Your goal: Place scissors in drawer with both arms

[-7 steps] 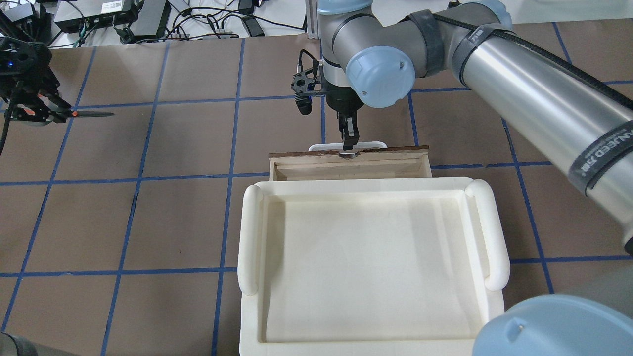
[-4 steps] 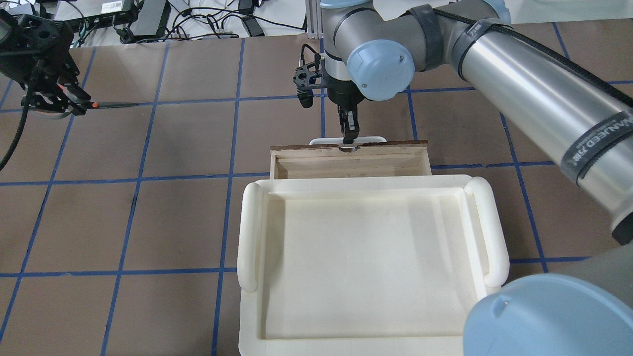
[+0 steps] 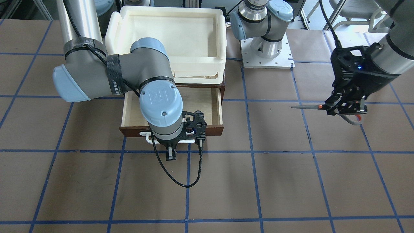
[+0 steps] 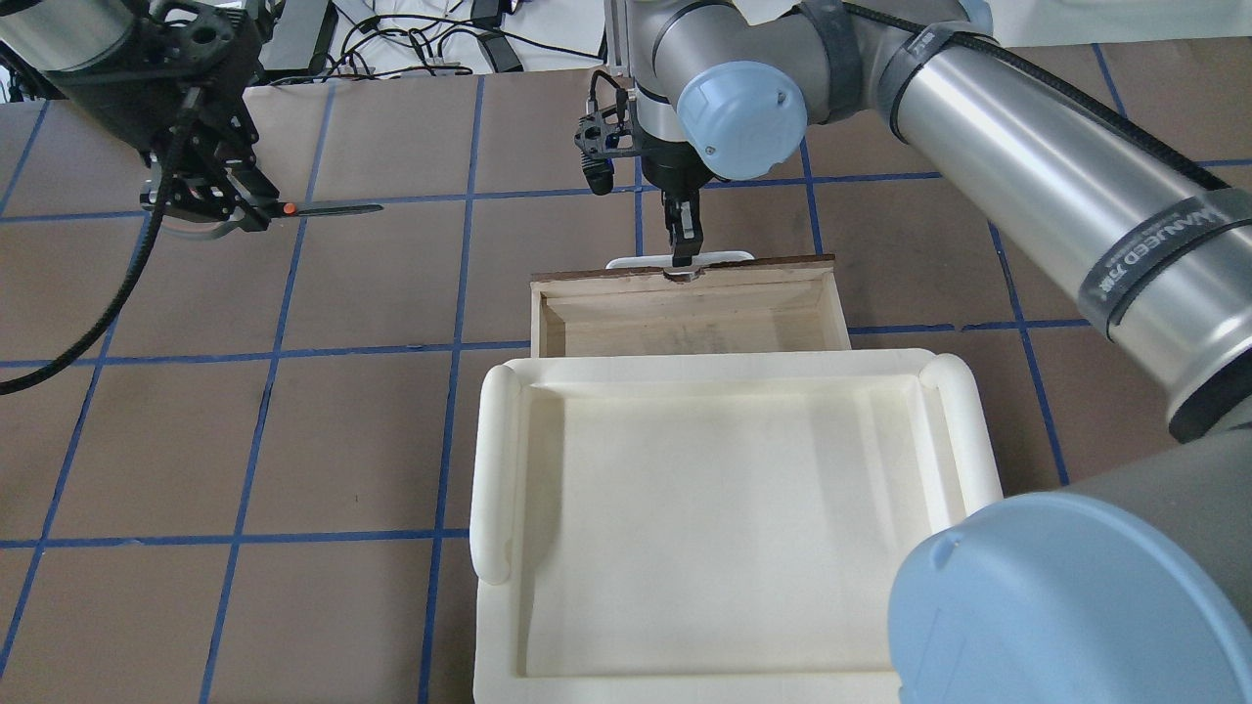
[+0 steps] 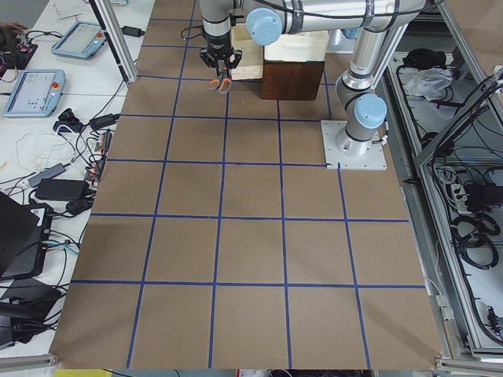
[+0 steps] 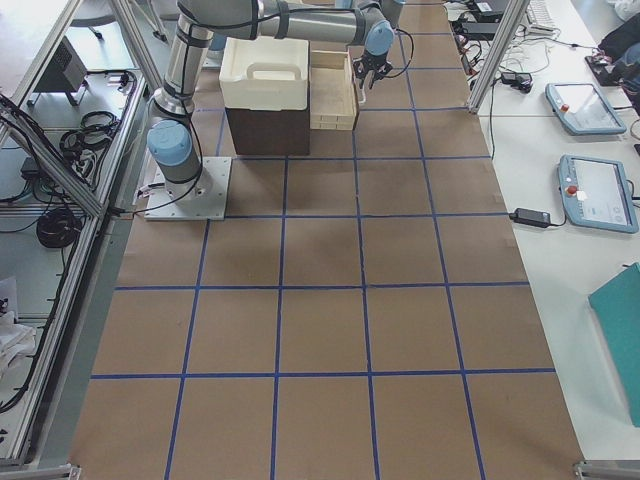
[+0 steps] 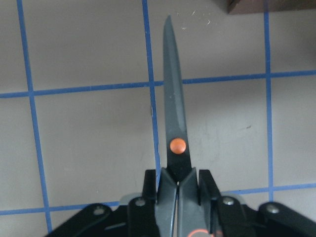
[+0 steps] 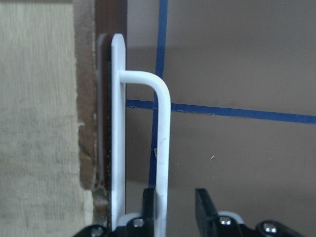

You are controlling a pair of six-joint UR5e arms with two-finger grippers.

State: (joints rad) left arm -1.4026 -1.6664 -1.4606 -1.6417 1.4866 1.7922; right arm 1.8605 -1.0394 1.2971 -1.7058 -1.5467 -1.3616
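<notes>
My left gripper is shut on the handles of the scissors and holds them above the table, left of the drawer. The blades lie level and point toward the drawer. They show in the front view and in the left wrist view, with the orange pivot just ahead of the fingers. The brown drawer is pulled partly out, and its pale wood interior is empty. My right gripper is at the white bar handle. Its jaws stand slightly apart, with the bar between them against one finger.
A cream-white plastic tray sits on top of the dark cabinet that holds the drawer. The left arm's base is bolted beside the cabinet. Cables and power bricks lie beyond the table's far edge.
My left gripper has carried the scissors to the right, toward the drawer. My right gripper has moved away from the cabinet with the handle, and the drawer stands further out.
</notes>
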